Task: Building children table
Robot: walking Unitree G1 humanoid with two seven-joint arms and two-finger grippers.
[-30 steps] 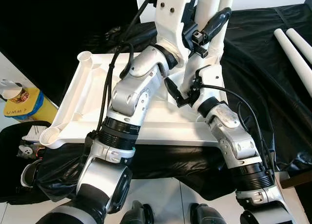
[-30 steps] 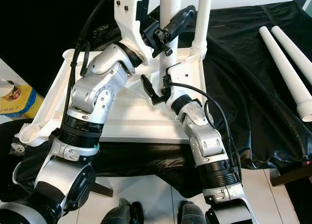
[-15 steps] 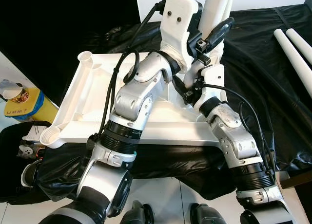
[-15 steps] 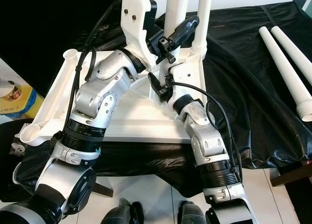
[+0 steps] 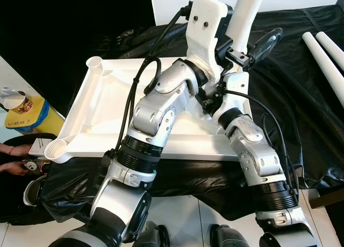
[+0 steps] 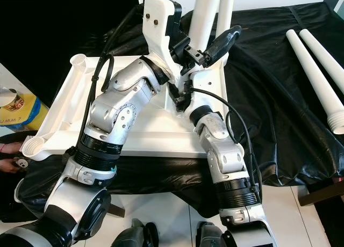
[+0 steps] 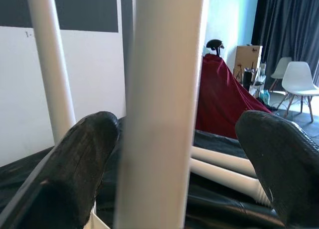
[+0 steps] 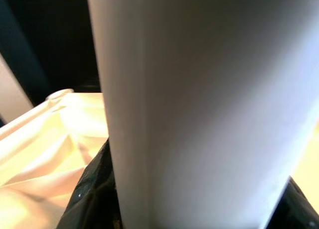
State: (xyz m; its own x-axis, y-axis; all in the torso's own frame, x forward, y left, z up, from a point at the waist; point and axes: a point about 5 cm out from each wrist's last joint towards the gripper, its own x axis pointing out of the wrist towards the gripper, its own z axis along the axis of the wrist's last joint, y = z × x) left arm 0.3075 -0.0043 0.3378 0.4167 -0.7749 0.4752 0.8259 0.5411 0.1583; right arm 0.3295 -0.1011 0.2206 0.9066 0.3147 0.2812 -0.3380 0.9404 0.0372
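On the black-draped work surface [image 5: 301,96]: upturned white tabletop [image 5: 107,113], underside up, empty corner sockets [image 5: 97,64] at the robot's left side; two spare legs [image 6: 317,70] lying loose side by side at the right. On the right side of the tabletop: one white leg [image 6: 207,11] held near upright, long axis tilted slightly from vertical, lower end by the right gripper; a second leg [image 6: 226,5] already standing just beside it.

Left gripper [image 7: 174,154]: raised high on the shaft, fingers [image 7: 75,164] spread wide either side of the leg, apart from it on both sides; released, not clamping. Right gripper [image 8: 189,209]: low at the base of the same leg, shaft pressed close against the wrist camera; whether clenched cannot be told.

Governing relation: leg axis running up between the left fingers, no socket directly beneath; left arm nearer the upper shaft, right arm nearer the base. Likely next step: align with a socket, seat the leg.
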